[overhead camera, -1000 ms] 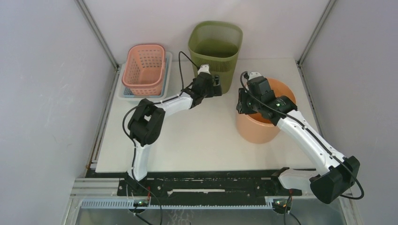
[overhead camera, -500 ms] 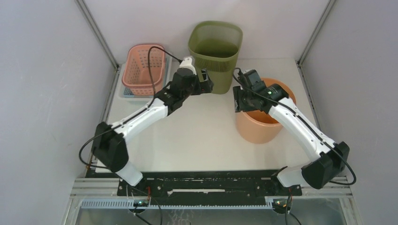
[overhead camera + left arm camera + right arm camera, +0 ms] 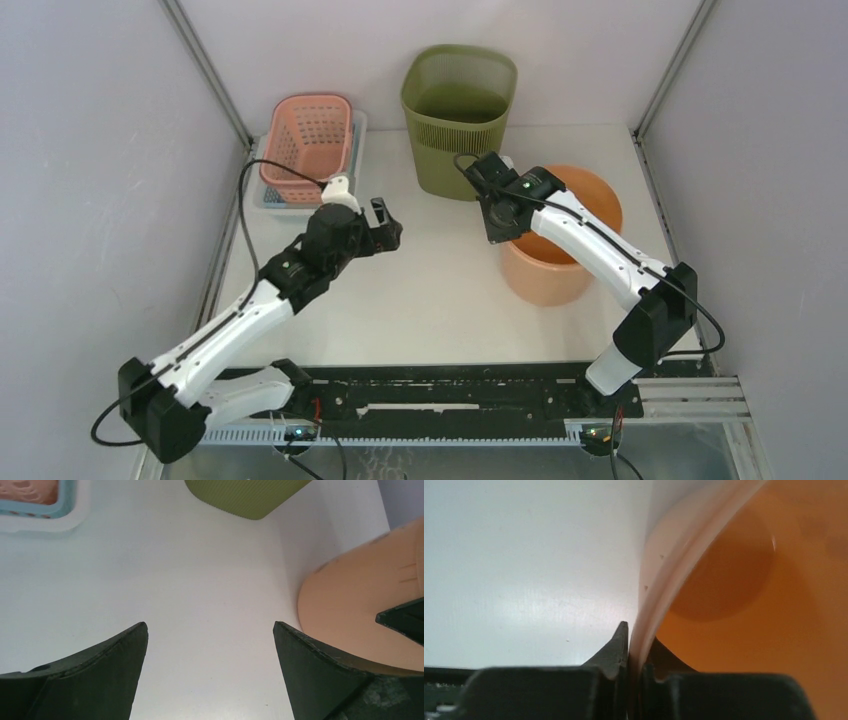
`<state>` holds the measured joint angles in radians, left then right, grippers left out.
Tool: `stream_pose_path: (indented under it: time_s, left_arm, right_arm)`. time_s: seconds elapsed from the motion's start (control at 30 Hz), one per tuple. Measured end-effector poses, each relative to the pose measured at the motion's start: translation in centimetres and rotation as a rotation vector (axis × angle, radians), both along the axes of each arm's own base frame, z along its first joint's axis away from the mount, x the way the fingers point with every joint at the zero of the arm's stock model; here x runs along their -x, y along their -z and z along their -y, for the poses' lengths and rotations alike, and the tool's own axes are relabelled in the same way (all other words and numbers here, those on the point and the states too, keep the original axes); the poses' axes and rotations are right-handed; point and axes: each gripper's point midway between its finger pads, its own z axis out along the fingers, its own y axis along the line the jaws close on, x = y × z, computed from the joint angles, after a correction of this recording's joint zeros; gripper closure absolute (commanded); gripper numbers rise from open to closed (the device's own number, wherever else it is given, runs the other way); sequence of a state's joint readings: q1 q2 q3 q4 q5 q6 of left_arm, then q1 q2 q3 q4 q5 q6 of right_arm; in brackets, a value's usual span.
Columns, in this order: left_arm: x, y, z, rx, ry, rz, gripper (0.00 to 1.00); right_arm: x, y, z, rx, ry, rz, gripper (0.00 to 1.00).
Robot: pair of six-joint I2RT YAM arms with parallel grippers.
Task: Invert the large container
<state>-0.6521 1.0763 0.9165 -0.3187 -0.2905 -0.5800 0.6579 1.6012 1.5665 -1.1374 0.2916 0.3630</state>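
Note:
The large orange bucket [image 3: 560, 275] stands upright, mouth up, on the right of the white table. My right gripper [image 3: 497, 222] is shut on its left rim. In the right wrist view the pale rim wall [image 3: 659, 595] runs between my closed fingers, and the gripper [image 3: 636, 636] has one finger outside and one inside the orange interior [image 3: 749, 580]. My left gripper [image 3: 390, 222] is open and empty over the table's middle left. In the left wrist view the gripper [image 3: 210, 630] frames bare table, with the bucket's side [image 3: 350, 605] to the right.
A tall green mesh bin [image 3: 458, 110] stands upright at the back centre, just behind the bucket; its lower edge shows in the left wrist view [image 3: 245, 495]. A pink basket [image 3: 308, 145] sits in a pale tray [image 3: 262, 198] at the back left. Walls close in both sides.
My left arm has pulled back from the green bin toward the near left, its gripper still open. My right gripper has turned and closed on the bucket's rim. The bucket stays upright.

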Motion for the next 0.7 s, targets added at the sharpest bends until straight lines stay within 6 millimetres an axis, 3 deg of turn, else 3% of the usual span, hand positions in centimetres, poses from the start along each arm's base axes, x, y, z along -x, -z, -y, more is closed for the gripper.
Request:
stream_pose_path:
  time_s: [0.07,0.3,0.5,0.63,0.7]
  left_arm:
    - [0.8,-0.3,-0.8,0.006,-0.012,0.013,0.0]
    - [3.1,-1.4,-3.3,0.011,-0.05,0.028,0.0]
    - [5.7,-4.7,-6.0,0.074,-0.083,0.116,0.0]
    - [6.7,-5.3,-7.3,0.078,-0.105,0.136,0.0]
    - [7.0,-4.9,-7.7,0.061,-0.112,0.123,0.0]
  right_arm:
    - [0.5,-0.1,0.1,0.022,-0.015,-0.008,1.0]
    - [1.3,-1.6,-3.2,-0.127,-0.084,-0.043,1.0]
    - [1.9,-6.3,-7.0,-0.408,-0.164,-0.009,1.0]
    - [2.4,-9.4,-9.0,-0.673,-0.2,0.028,1.0]
    - [2.5,-10.0,-9.0,-0.782,-0.188,0.037,1.0]
